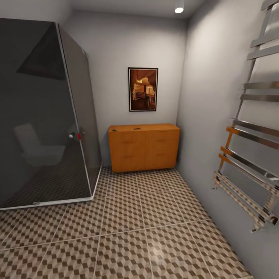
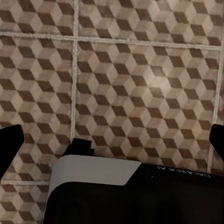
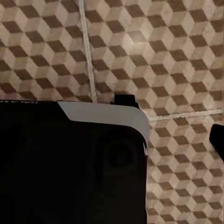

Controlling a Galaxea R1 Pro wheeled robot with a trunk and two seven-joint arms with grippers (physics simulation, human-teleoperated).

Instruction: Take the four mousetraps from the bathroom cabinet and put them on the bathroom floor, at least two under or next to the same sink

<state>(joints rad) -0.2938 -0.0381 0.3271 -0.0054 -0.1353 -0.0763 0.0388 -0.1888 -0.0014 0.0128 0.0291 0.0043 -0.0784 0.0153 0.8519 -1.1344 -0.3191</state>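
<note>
The mousetraps are likely the small dark things on top of the orange cabinet (image 1: 144, 147), which stands closed against the far wall under a framed picture (image 1: 143, 89); their heading and long axis cannot be told yet. By the task they are small traps, so they should be light, stiff and thin, low to the cabinet top that carries them. The likely hold is across the short width of a board, with the fingers set on its two long edges; a pinch on the flat faces would be hard to get while it lies down.

The bathroom floor (image 1: 128, 236), tiled in a cube pattern, stretches bare between the robot and the cabinet. A dark glass shower enclosure (image 1: 42, 116) fills the left corner, and a chrome towel rail (image 1: 252, 155) hangs on the right wall.

Both wrist views look down on floor tiles past dark parts of the robot's body. Dark tips show at the picture edges, but whether the fingers of either arm are spread or closed, I cannot tell; nothing appears between them.
</note>
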